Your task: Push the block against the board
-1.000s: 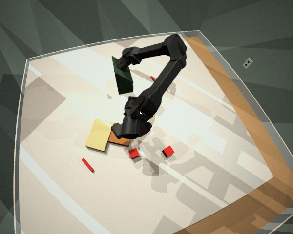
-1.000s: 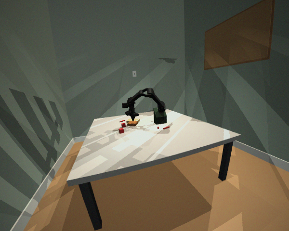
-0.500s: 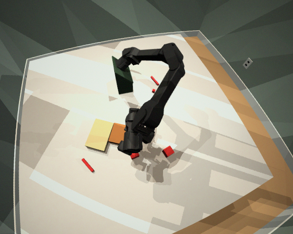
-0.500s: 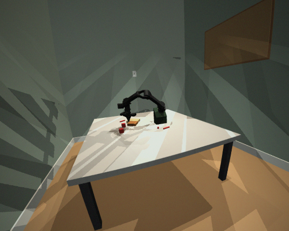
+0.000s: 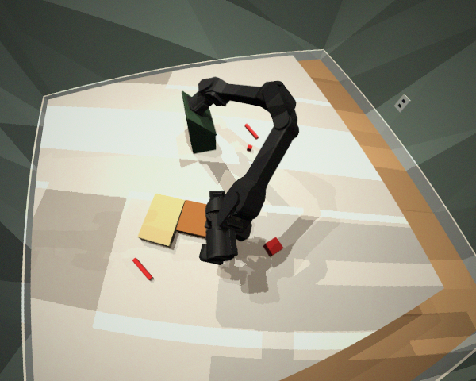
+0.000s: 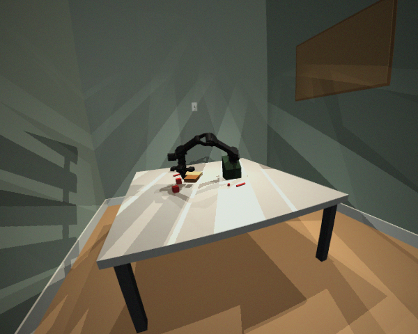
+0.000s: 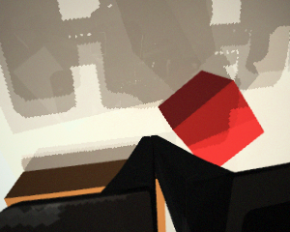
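The yellow rectangular board (image 5: 161,220) (image 6: 196,173) lies flat. The square orange block (image 5: 192,217) (image 6: 191,177) lies flat beside its long side, and its dark side face also shows in the wrist view (image 7: 63,183). Their facing sides appear to touch along a thin dark seam. Their upper edges in the top view look about even, and the board reaches farther at the lower end. My gripper (image 6: 183,176) (image 7: 150,143) is shut and empty, low beside the block. The arm hides the block's right part and the fingertips in the top view.
A red cube (image 5: 273,246) (image 6: 175,188) and another red cube (image 6: 178,180) lie near the gripper; one cube shows close ahead in the wrist view. A red stick (image 5: 142,268) lies below the board. Another stick (image 5: 251,131) and a tiny red cube (image 5: 249,148) lie near the green box (image 5: 201,131).
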Available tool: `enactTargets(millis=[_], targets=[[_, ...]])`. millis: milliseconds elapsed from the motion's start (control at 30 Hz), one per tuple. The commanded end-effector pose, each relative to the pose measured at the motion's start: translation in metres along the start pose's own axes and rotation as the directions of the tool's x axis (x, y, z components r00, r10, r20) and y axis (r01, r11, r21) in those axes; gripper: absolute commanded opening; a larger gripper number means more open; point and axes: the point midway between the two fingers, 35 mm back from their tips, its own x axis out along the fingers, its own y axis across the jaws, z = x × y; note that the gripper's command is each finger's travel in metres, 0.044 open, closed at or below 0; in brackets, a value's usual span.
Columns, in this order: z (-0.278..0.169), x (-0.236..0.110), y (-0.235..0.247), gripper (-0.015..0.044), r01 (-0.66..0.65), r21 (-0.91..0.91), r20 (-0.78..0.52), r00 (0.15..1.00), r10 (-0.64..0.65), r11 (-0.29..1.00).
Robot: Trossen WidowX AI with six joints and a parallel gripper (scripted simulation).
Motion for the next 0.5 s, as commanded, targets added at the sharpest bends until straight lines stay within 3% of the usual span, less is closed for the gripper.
enactTargets(millis=[0, 467], targets=[[-0.0010, 0.0279, 0.0060, 0.0000, -0.022, 0.006, -0.001, 1.000, 0.022, 1.000], [-0.0087, 0.0277, 0.0053, 0.0000, -0.022, 0.006, -0.002, 1.000, 0.022, 1.000]])
